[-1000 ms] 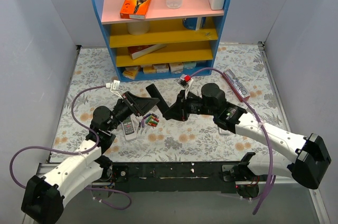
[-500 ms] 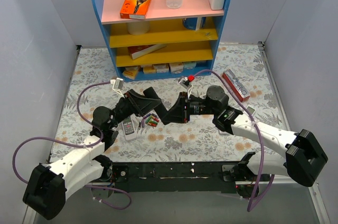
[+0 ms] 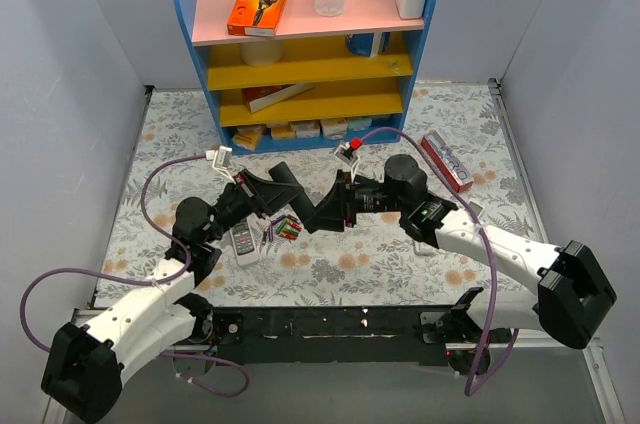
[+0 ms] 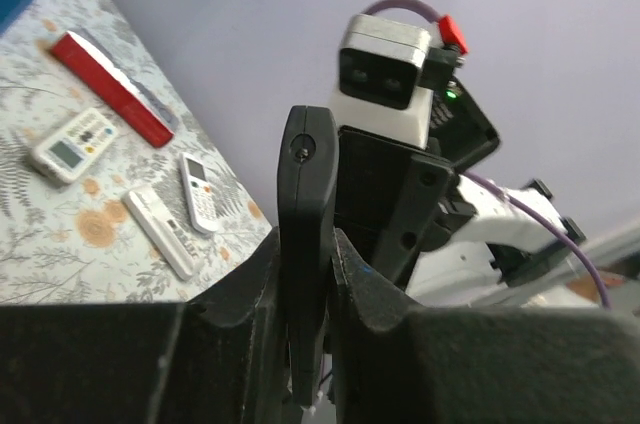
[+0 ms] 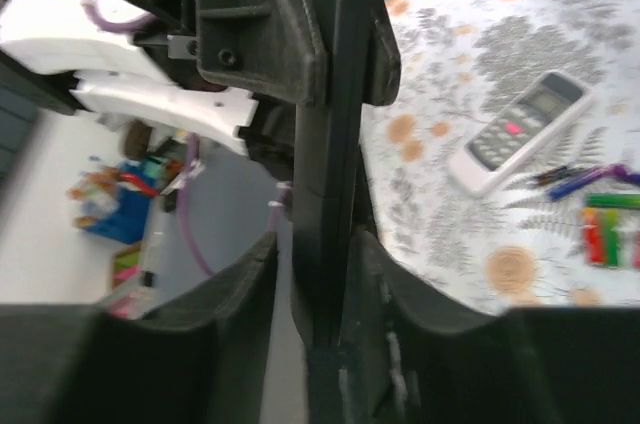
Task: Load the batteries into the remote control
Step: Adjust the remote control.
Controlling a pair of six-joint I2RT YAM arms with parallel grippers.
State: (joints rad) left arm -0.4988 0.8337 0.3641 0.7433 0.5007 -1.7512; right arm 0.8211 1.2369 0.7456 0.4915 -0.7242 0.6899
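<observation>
The slim black remote control [image 3: 305, 199] hangs in the air over the middle of the mat, between both arms. My left gripper [image 3: 283, 190] is shut on one end of it; in the left wrist view both pads press the remote control [image 4: 308, 194] edge-on at my left gripper [image 4: 308, 266]. My right gripper [image 3: 335, 207] is around the other end. In the right wrist view the remote control [image 5: 330, 144] leans on one finger of the right gripper [image 5: 318, 244], with a gap to the other. The batteries [image 3: 288, 230] lie in a cluster on the mat below; they show as batteries [image 5: 612, 229] in the right wrist view.
A short grey-white remote [image 3: 243, 242] lies left of the batteries. A blue shelf unit [image 3: 300, 54] stands at the back. A long red box [image 3: 447, 161] lies at the right, with two small white remotes [image 4: 203, 194] and a display remote [image 4: 70, 144] near it.
My left gripper has closed onto the black remote. The right gripper's jaws have loosened around it. Both arms shifted slightly, with the remote still between them.
</observation>
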